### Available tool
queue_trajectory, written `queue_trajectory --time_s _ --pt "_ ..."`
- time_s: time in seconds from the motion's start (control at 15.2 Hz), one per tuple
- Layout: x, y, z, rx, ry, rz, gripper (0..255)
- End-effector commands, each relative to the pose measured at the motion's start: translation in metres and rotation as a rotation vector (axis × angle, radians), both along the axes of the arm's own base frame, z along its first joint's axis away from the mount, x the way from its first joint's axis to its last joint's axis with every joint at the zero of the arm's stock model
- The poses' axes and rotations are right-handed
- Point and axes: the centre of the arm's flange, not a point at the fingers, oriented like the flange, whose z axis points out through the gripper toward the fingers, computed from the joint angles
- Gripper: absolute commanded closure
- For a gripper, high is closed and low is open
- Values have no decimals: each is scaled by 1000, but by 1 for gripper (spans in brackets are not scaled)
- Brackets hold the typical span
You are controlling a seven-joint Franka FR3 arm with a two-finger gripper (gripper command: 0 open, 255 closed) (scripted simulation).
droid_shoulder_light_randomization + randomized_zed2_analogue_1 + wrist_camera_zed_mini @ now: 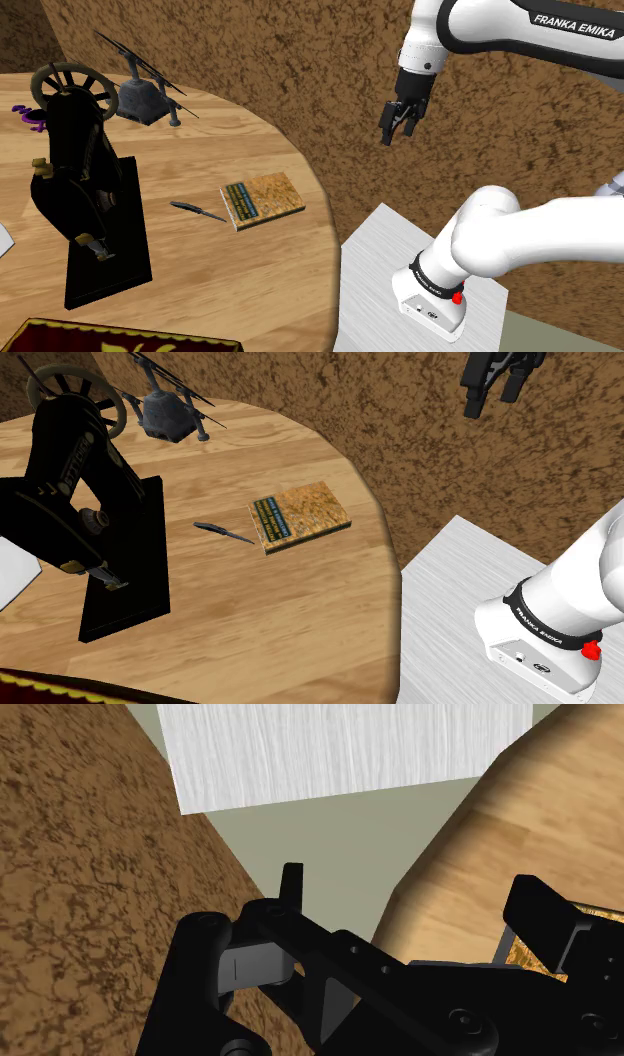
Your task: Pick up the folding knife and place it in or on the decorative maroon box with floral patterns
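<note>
**Knife lies far from the open gripper**

The small dark folding knife [197, 210] lies flat on the round wooden table [250, 290], between a yellow-brown book [262, 199] and the black sewing machine [70, 180]. The all-black gripper [397, 133] hangs high beyond the table's rim, fingers spread and empty, well apart from the knife. The maroon box with gold trim [120, 338] sits at the shoulder view's lower edge.
</note>
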Motion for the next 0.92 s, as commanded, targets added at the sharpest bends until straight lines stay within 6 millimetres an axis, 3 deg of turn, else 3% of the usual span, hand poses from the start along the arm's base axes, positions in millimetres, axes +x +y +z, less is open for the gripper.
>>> queue_trajectory --time_s 0.0,0.86 --pt "0 0 0 0 0 0 0" --pt "93 113 -71 15 -99 215 0"
